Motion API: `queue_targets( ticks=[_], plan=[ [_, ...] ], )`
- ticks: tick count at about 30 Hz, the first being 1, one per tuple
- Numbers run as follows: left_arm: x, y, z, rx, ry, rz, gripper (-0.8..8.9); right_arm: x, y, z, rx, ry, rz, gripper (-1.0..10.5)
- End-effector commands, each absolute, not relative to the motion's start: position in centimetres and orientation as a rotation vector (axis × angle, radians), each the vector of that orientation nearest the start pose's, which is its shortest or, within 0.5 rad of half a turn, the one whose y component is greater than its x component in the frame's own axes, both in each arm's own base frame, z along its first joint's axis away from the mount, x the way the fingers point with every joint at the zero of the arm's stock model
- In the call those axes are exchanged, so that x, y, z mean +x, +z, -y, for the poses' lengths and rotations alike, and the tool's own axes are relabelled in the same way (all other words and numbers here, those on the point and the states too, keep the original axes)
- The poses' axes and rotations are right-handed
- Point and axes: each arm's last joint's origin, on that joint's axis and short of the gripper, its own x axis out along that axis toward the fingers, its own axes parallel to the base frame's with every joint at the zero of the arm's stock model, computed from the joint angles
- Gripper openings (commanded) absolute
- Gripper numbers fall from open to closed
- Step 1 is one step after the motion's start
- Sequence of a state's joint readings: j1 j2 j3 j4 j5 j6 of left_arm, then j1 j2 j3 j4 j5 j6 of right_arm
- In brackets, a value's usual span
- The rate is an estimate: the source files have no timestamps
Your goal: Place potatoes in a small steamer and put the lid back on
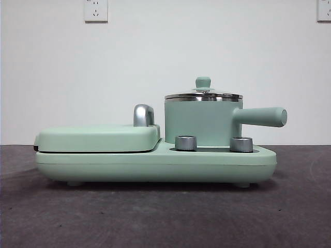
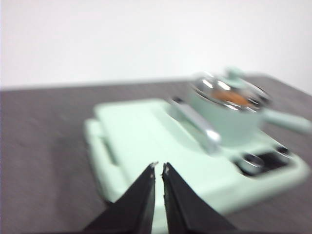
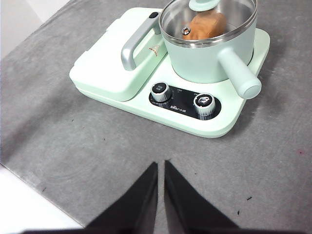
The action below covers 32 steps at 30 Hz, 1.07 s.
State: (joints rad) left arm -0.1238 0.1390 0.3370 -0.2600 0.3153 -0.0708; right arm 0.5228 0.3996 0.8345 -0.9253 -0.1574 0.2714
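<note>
flanking the lidded steamer (image 1: 202, 123): grill plate (image 1: 98, 138), two dials (image 3: 181, 100); both grippers (image 3: 160, 166) closed.

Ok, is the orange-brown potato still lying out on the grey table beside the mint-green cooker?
No, the orange-brown potato sits inside the mint-green steamer pot, seen through the clear glass lid that covers it.

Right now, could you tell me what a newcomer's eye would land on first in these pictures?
The mint-green small steamer stands on the right half of the green cooking base, beside the flat closed grill plate. Its glass lid is on, and the orange-brown potato shows through it. Both the left gripper and the right gripper hang clear, jaws shut and empty.
</note>
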Motion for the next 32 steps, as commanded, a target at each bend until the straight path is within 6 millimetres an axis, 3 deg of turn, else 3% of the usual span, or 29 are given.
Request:
queue_targets(
  ticks=[1, 6, 11, 19, 32],
  plan=[
    [8.5, 22.0, 1.5, -0.064, -0.379, -0.011, 0.27, 4.9, 32.1, -3.4, 0.171, 0.601, -0.566, 0.2],
    [9.0, 18.5, 1.1, -0.075, -0.256, -0.050, 0.27, 4.9, 32.1, -3.4, 0.171, 0.600, -0.566, 0.2],
    [9.4, 16.8, 0.8, -0.075, -0.151, -0.091, 0.27, 4.9, 32.1, -3.4, 0.171, 0.601, -0.566, 0.2],
    [9.6, 15.1, 0.7, -0.073, -0.102, -0.171, 0.27, 4.9, 32.1, -3.4, 0.171, 0.601, -0.566, 0.2],
    [9.5, 15.0, 0.7, -0.072, -0.101, -0.174, 0.27, 4.9, 32.1, -3.4, 0.171, 0.600, -0.566, 0.2]
  ],
)
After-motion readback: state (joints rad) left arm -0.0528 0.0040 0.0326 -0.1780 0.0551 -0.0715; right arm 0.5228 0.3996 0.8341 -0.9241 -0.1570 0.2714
